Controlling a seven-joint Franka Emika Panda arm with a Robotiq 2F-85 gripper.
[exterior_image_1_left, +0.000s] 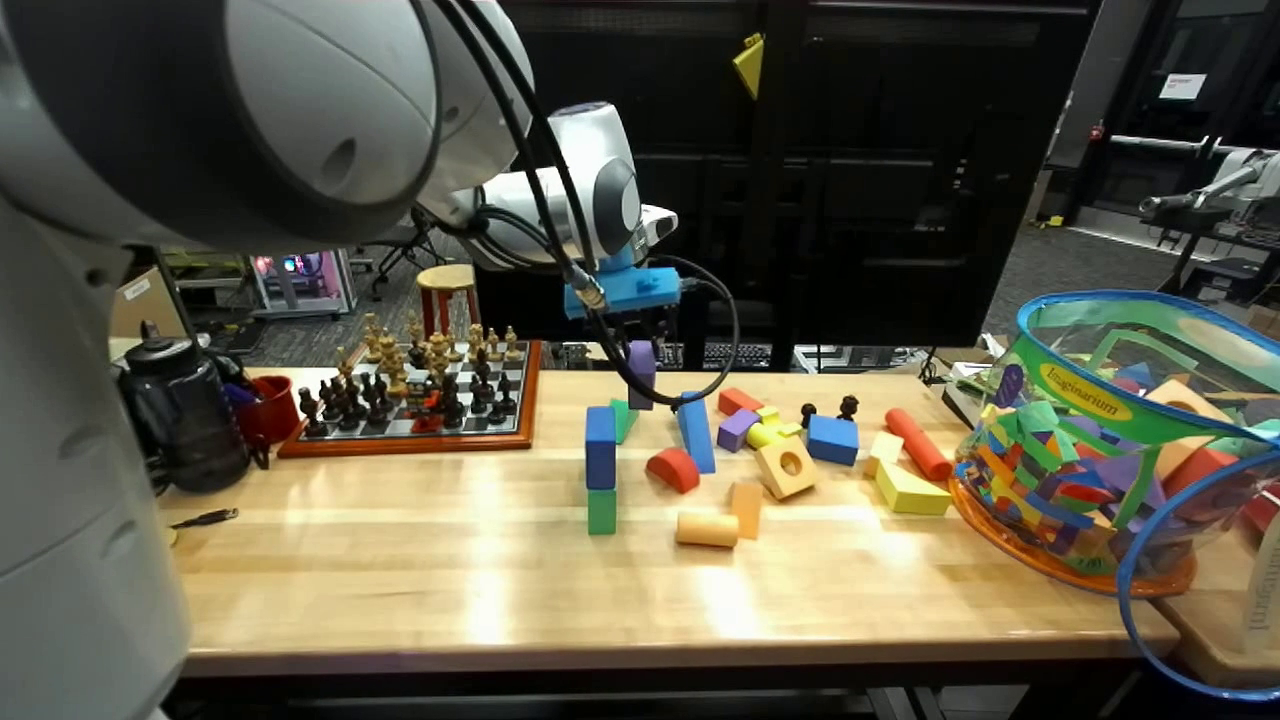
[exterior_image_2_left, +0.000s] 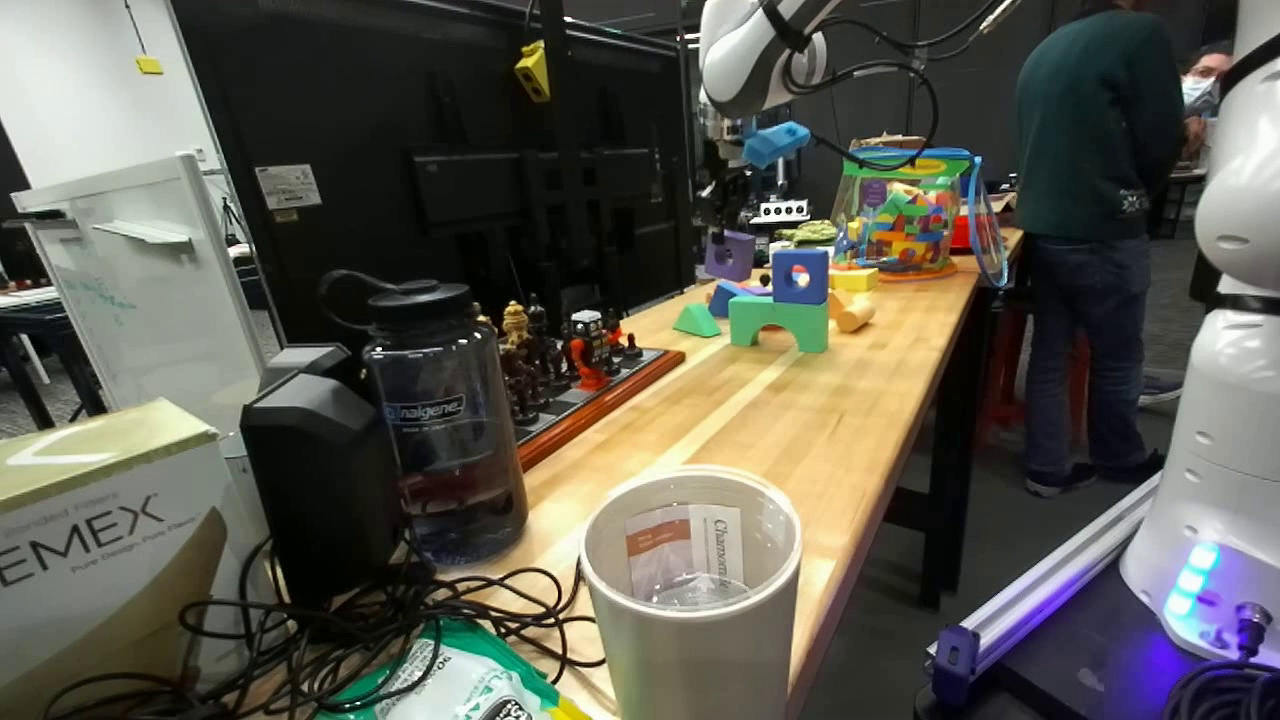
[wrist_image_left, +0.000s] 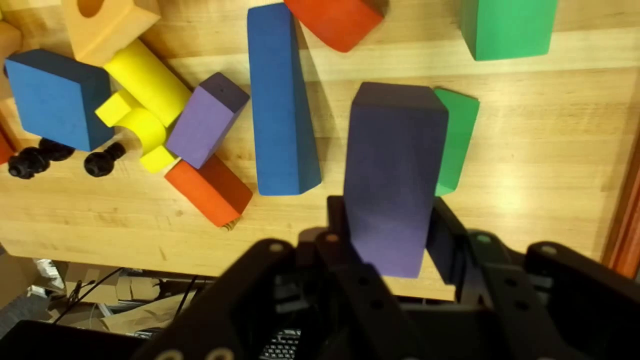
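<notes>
The gripper (wrist_image_left: 385, 217) pinches a purple block (wrist_image_left: 395, 160) between its jaws — seemingly aloft, not yet set down; near the jaws, a blue block (exterior_image_1_left: 601, 455) already stands on a green arch (exterior_image_1_left: 602, 511).

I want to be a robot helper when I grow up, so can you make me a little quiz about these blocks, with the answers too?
1. What is the gripper holding?

2. What is right under the blue block with a round hole?
A) the chessboard
B) a green arch
C) the water bottle

3. True or false: the long red cylinder is lying on its side.

Key:
1. A purple block.
2. B.
3. True.
</notes>
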